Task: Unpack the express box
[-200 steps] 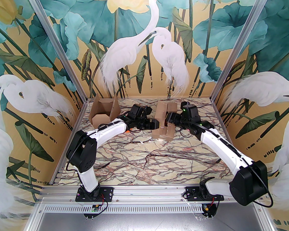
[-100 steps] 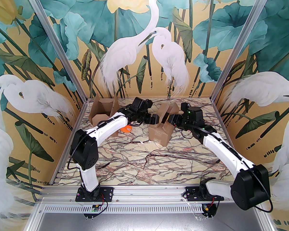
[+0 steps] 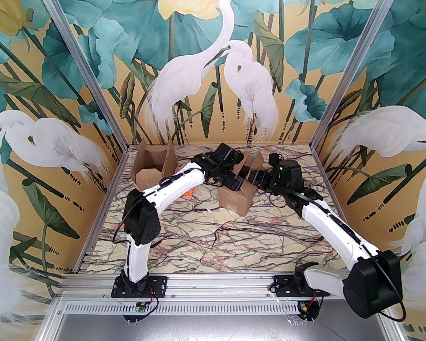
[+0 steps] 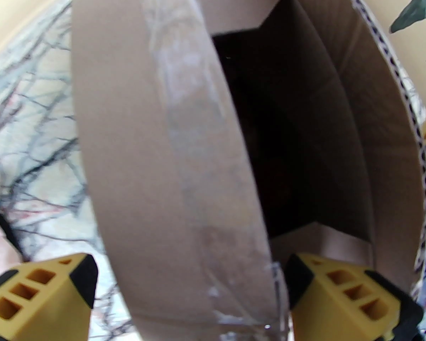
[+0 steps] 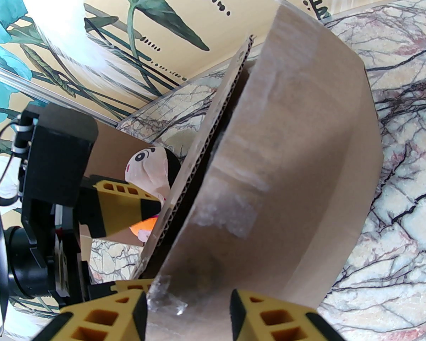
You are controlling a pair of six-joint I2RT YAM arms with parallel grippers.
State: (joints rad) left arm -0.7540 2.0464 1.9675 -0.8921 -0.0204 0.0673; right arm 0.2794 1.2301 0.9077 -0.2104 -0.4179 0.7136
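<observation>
Box (image 3: pixel 234 201): upright on the table (image 3: pixel 234 240), directly under both grippers, flaps raised, mouth open upward.

Left gripper (image 4: pixel 190 275): fingers spread wide, straddling the left flap (image 4: pixel 156 155). There is a gap on each side, so no pinch.

Right gripper (image 5: pixel 188 304): fingers apart at the taped lower corner of the right flap (image 5: pixel 287 155). No pinch visible. I cannot tell whether a pad touches the card.

Interior, seen from the left wrist: dark, contents not readable.

Risks, as I judge them:
- The box looks light and nothing pins it. A sideways pull on either flap could tip it or slide it away from the grippers.
- The two grippers sit close across one narrow mouth. A reach inside by one could strike the other.
- A released flap could spring back over the opening.
- Any reach inside is blind, so a miss or a crushed wall is possible.

Left of the left gripper: a toy (image 5: pixel 151 167), an orange thing (image 5: pixel 145 226) and a spare box (image 3: pixel 151 169), all clear of the work.

Writing: none legible. The flaps carry clear tape with whitish residue and no label or brand. The toy has a printed face only.
</observation>
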